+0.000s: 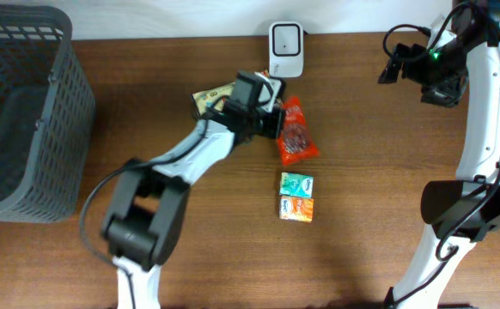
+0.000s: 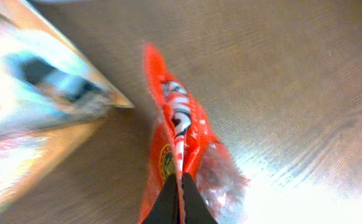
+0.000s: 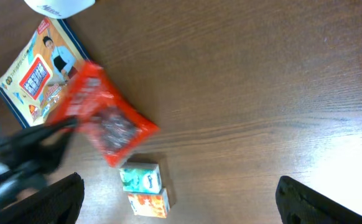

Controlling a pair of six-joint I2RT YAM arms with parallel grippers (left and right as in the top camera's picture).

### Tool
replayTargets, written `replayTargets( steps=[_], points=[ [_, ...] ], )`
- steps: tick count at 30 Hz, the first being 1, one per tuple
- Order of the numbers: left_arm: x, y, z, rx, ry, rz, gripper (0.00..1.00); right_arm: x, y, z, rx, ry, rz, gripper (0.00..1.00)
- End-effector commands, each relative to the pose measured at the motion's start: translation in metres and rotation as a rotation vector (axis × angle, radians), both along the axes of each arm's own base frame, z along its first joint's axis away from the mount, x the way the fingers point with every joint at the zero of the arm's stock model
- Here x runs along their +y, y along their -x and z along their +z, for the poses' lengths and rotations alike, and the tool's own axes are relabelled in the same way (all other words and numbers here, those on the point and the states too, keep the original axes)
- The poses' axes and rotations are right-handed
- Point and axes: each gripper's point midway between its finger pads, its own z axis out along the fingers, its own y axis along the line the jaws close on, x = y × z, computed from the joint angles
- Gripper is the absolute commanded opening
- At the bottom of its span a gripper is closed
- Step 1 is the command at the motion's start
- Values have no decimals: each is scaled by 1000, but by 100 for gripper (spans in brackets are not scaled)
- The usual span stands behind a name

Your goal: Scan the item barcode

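The left tool (image 2: 181,198) is pinched shut on the edge of the red snack bag (image 1: 298,136) held above the desk (image 1: 387,215), near the white scanner (image 1: 284,40), while the right tool (image 3: 180,202) hangs open well to the scanner's right.

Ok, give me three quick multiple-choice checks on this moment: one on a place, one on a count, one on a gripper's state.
1. Where is the white scanner?
A) at the far edge of the table
B) at its near edge
C) between the small boxes

2. How many small boxes lie nearer than the red bag?
A) one
B) two
C) three

3. The left gripper is:
A) open above the bag
B) shut on the red bag
C) shut on nothing

Answers:
1 A: the overhead view shows it past the bag.
2 B: one green, one orange.
3 B: its fingertips pinch the bag's seam.
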Motion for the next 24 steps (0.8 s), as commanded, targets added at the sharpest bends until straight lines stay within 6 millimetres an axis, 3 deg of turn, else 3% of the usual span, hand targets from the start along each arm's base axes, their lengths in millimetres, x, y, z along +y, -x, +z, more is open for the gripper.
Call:
replayTargets(
  steps=[1,3,6,10,15,20,24],
  points=[
    [33,-8,90,-264,-138,38,0,4,1,-2,8,-4,18,99],
    [59,-6,117,-342,-255,90,0,4,1,-2,8,-4,18,98],
    [101,-4,129,-401,-475,162,0,4,1,-2,8,-4,18,99],
    [156,-1,118,-379,-790,271,0,4,1,-2,8,-4,18,98],
    [194,7,96,-313,-1032,337,0,4,1,-2,8,-4,18,98],
    [195,20,45,-186,-1141,225,0,4,1,-2,8,-4,18,99],
    [172,29,6,-142,-1168,167,0,4,1,-2,8,-4,18,98]
  ],
)
